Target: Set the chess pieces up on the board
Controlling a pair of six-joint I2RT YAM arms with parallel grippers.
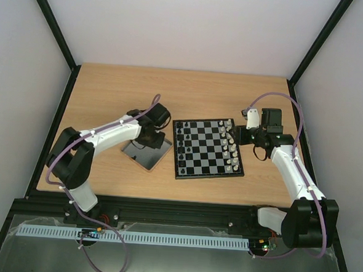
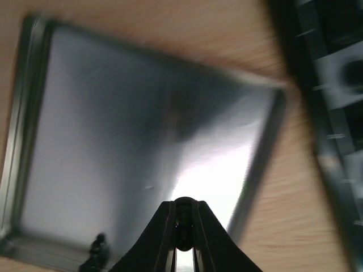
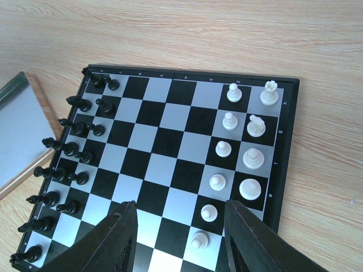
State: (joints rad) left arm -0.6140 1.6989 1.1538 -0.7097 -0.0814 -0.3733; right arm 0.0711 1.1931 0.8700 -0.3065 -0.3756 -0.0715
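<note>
The board (image 1: 205, 151) lies in the middle of the table. Black chess pieces (image 1: 182, 147) fill its left column and most of the next, and white ones (image 1: 232, 149) stand along its right side. In the right wrist view the black pieces (image 3: 74, 153) and white pieces (image 3: 238, 141) stand on the board (image 3: 170, 141), with my right gripper (image 3: 179, 205) open above its near squares, holding nothing. My left gripper (image 2: 184, 207) hangs low over the grey tray (image 2: 113, 124), shut on a small black chess piece (image 2: 184, 226). Another black piece (image 2: 99, 246) stands in the tray's near corner.
The grey tray (image 1: 160, 159) with its wooden rim sits just left of the board, under my left gripper (image 1: 145, 140). My right gripper (image 1: 235, 137) is over the board's right edge. Light walls and black frame posts close in the table.
</note>
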